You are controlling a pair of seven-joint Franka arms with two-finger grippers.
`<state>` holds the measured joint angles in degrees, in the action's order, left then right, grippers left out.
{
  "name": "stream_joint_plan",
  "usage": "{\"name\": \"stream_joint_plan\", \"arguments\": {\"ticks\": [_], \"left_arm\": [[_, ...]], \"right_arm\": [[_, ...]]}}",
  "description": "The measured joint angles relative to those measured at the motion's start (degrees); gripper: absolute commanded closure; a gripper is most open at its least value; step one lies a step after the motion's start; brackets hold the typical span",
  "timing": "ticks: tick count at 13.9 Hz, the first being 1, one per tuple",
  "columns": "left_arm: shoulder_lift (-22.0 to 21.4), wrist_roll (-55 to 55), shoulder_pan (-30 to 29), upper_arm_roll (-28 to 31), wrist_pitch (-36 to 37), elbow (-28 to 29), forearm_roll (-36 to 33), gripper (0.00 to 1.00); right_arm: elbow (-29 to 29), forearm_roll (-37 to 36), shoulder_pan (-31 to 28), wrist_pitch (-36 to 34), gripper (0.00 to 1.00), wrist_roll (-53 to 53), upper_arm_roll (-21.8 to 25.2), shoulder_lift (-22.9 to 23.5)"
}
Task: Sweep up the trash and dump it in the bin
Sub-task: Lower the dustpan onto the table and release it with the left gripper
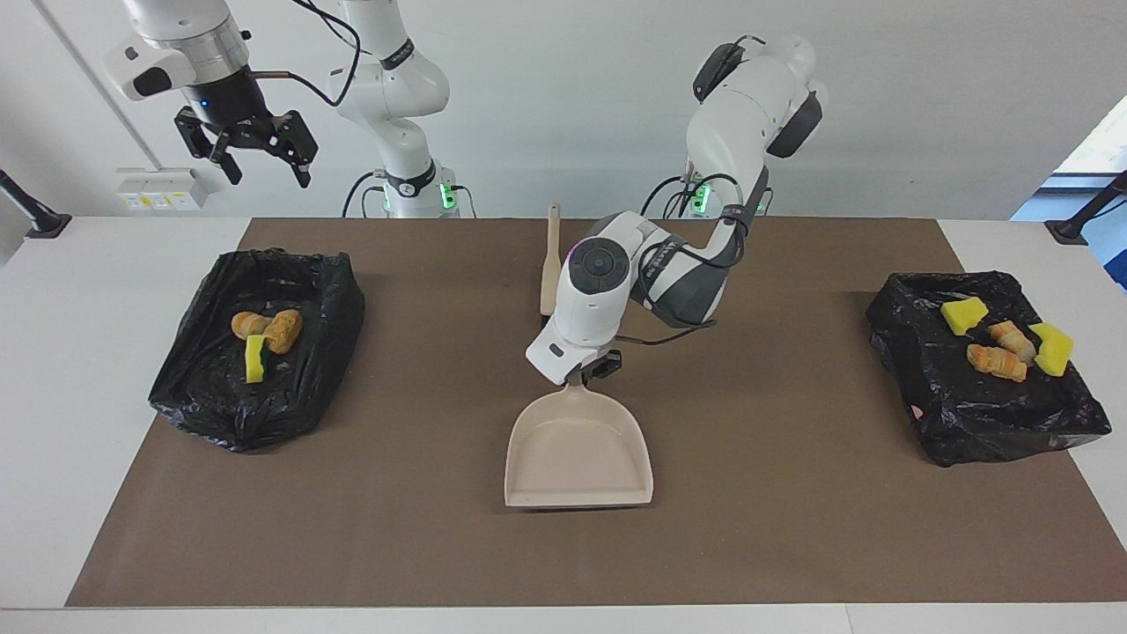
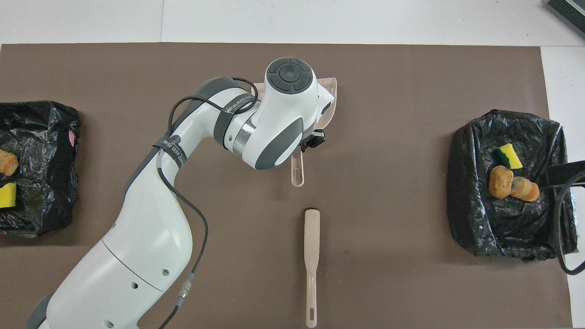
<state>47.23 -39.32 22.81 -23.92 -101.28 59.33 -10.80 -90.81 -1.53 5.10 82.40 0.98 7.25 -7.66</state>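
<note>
Facing view: the left gripper (image 1: pixel 588 373) has its jaws clamped on the handle of the empty dustpan (image 1: pixel 577 451), which sits on the brown mat (image 1: pixel 792 528) mid-desk; the right gripper (image 1: pixel 255 145), jaws apart, waits high over the bin (image 1: pixel 202 396) at its own end; the trash (image 1: pixel 264 339) lies in that bin, and more trash (image 1: pixel 999 348) in the other bin (image 1: pixel 995 423), well apart from both jaws.

Overhead view: the left arm hides most of the pan; the brush (image 2: pixel 311 256) lies just beside the pan handle; releasing carelessly could tip the pan or knock the brush.
</note>
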Motion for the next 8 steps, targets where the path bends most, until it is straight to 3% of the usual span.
{"name": "stream_joint_plan", "arguments": {"ticks": [1,2,5,7,8], "left_arm": [[0.0,0.0,0.0,-0.1,0.0,0.0,0.0,1.0],[0.0,0.0,0.0,-0.2,0.0,0.0,0.0,0.92],[-0.1,0.0,0.1,-0.9,-0.3,0.8,0.0,0.84],[-0.1,0.0,0.1,-0.9,-1.3,1.3,0.0,0.66],[-0.1,0.0,0.0,-0.9,-1.4,1.4,0.0,0.66]], "right_arm": [[0.0,0.0,0.0,0.0,0.0,-0.4,0.0,0.0],[0.0,0.0,0.0,0.0,0.0,-0.5,0.0,0.0],[0.0,0.0,0.0,0.0,0.0,-0.5,-0.1,0.0],[0.0,0.0,0.0,0.0,0.0,-0.6,-0.1,0.0],[0.0,0.0,0.0,0.0,0.0,-0.6,-0.1,0.0]]}}
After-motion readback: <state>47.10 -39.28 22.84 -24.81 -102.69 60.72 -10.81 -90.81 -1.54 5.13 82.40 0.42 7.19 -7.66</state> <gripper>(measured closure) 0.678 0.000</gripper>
